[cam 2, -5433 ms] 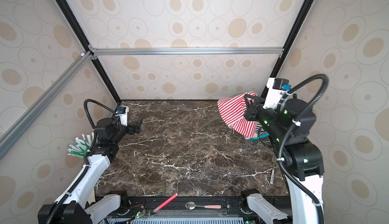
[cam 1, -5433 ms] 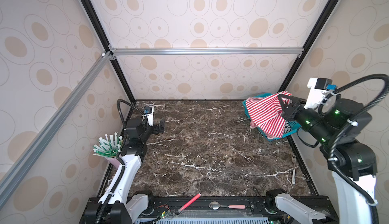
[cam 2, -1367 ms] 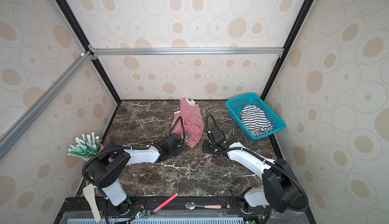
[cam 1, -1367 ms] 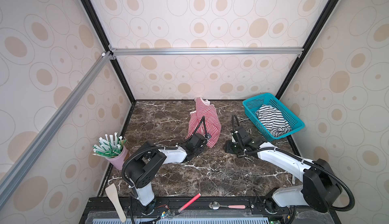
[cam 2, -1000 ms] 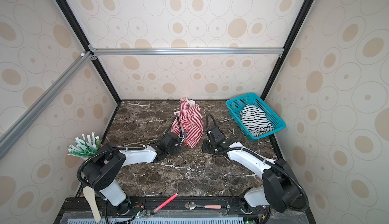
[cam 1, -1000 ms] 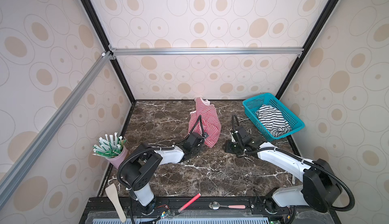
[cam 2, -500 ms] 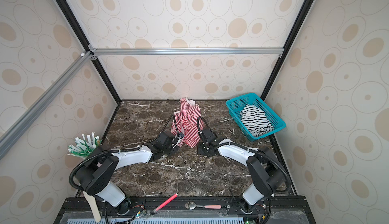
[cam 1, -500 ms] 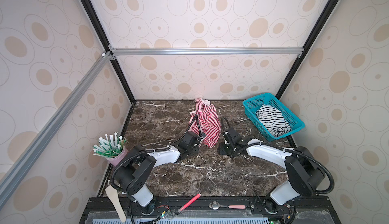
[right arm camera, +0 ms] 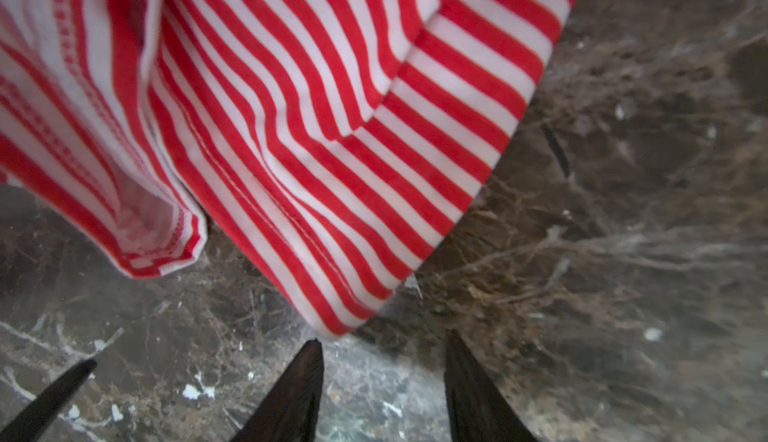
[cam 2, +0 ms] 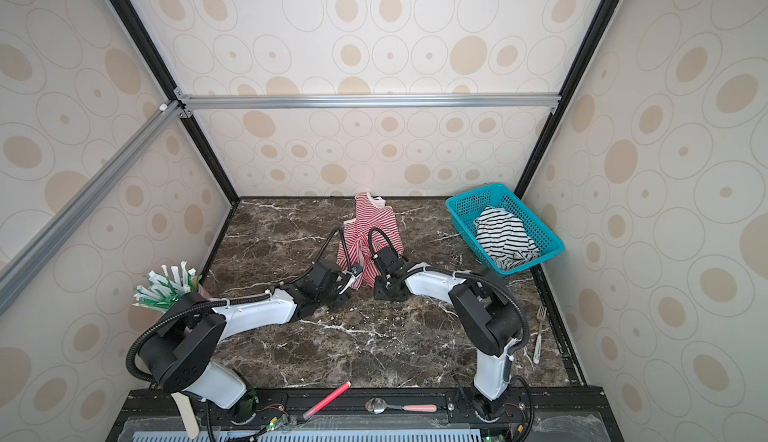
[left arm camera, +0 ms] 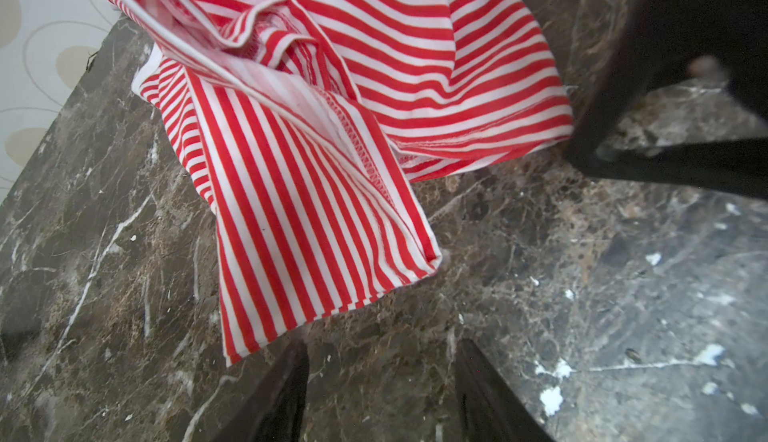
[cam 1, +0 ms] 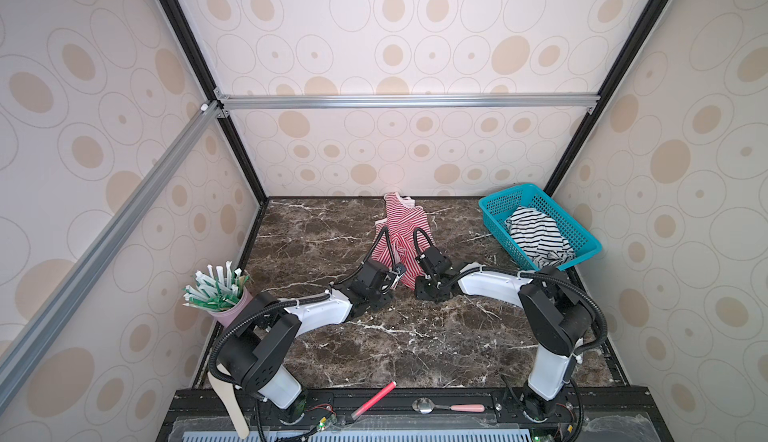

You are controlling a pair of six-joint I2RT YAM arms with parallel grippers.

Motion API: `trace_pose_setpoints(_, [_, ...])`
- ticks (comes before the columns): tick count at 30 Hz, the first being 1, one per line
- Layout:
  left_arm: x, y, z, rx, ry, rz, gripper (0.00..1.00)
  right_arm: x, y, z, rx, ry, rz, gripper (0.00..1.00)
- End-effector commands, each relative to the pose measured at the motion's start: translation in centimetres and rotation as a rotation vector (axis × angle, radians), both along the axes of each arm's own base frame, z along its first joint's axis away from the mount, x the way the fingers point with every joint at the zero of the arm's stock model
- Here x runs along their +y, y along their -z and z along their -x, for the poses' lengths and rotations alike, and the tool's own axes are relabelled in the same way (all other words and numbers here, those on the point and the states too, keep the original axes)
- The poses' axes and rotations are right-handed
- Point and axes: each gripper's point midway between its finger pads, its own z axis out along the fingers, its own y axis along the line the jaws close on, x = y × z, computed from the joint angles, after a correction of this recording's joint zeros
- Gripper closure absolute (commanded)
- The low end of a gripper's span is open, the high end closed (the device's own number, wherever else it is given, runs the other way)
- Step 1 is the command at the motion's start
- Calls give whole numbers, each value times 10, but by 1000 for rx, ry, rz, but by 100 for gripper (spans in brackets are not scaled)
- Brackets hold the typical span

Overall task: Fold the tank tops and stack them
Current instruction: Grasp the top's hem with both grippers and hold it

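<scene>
Starting with both top views, the left pincer [cam 1: 394, 277] [cam 2: 352, 278] and the right pincer [cam 1: 420, 287] [cam 2: 379, 284] sit low over the marble table [cam 1: 365, 336], close together near the middle of the surface. Both are at the near hem of the red-and-white tank top [cam 1: 401, 228] [cam 2: 370, 228]. This top lies crumpled in a long strip that runs away from both pincers toward the back wall. The black-and-white tank top [cam 1: 536, 238] [cam 2: 505, 238] lies bunched inside the teal basket [cam 1: 505, 194], well apart from the right pincer, on its outer side and farther back. Finger spacing cannot be read from these views. In the left wrist view, the left pincer [left arm camera: 382, 348] has its fingers [left arm camera: 286, 390] apart, with bare marble between them and nothing gripped. A folded corner of the red-and-white tank top [left arm camera: 311, 211] lies just ahead of the fingertips, offset to one side of the gap. In the right wrist view, the right pincer [right arm camera: 383, 340] also has its fingers apart and empty. A hem corner of the red-and-white tank top [right arm camera: 311, 128] ends just ahead of one fingertip. Contact cannot be confirmed, as this view is slightly blurred.
</scene>
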Motion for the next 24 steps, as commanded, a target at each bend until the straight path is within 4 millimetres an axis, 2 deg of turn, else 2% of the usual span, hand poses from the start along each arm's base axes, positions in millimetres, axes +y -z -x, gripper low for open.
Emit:
trace_pose_setpoints(1, [2,-1,1,5,-2,3,43,-2,6,-4,7,20,58,52])
trace_pose_setpoints(4, [3,-2,1,-2,-6,2,43,-6,9,-7,11,31,114,61])
trace_pose_setpoints(6, [3,-2,1,-6,-5,-1,43,-7,10,-8,10,22,154,73])
trace_pose_setpoints(7, [4,-3,0,-9,-6,-3,43,-9,10,-8,12,19,174,76])
trace_pose_setpoints(12, [4,-1,0,-8,-5,-9,43,-8,12,-7,12,0,198,77])
trace_pose_setpoints(13, [3,0,1,-3,0,-8,43,-9,13,-7,15,-5,208,82])
trace_pose_setpoints(15, [2,1,2,8,6,-5,43,-10,10,-8,7,-10,213,99])
trace_pose_setpoints(24, [-13,0,5,45,55,39,42,-15,-43,-3,-84,-46,201,100])
